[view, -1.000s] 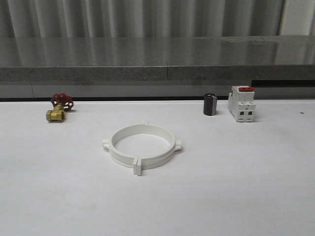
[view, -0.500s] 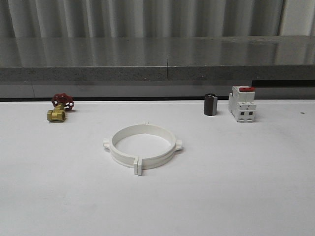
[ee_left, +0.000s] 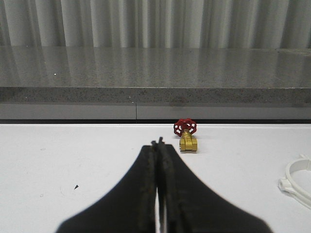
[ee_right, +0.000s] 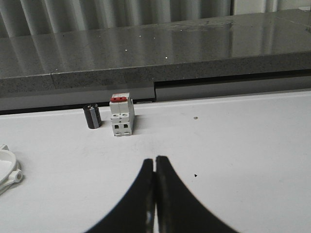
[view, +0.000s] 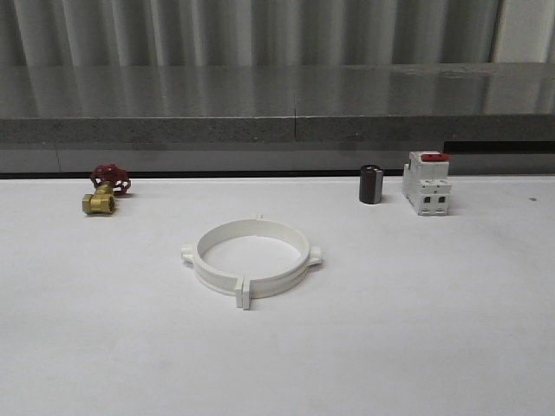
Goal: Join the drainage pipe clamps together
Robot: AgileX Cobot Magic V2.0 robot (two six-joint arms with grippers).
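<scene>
The two white drainage pipe clamps [view: 251, 258] lie on the white table as one closed ring, their end tabs meeting at the front and back. An edge of the ring shows in the left wrist view as the clamps [ee_left: 297, 180] and in the right wrist view as the clamps [ee_right: 7, 170]. My left gripper [ee_left: 157, 143] is shut with nothing between its fingers, well away from the ring. My right gripper [ee_right: 155, 159] is also shut and empty, off to the ring's other side.
A brass valve [view: 103, 195] with a red handle stands at the back left. A small dark cylinder [view: 370, 185] and a white boxy switch [view: 426, 184] with a red top stand at the back right. A grey stone ledge [view: 277, 117] runs behind the table.
</scene>
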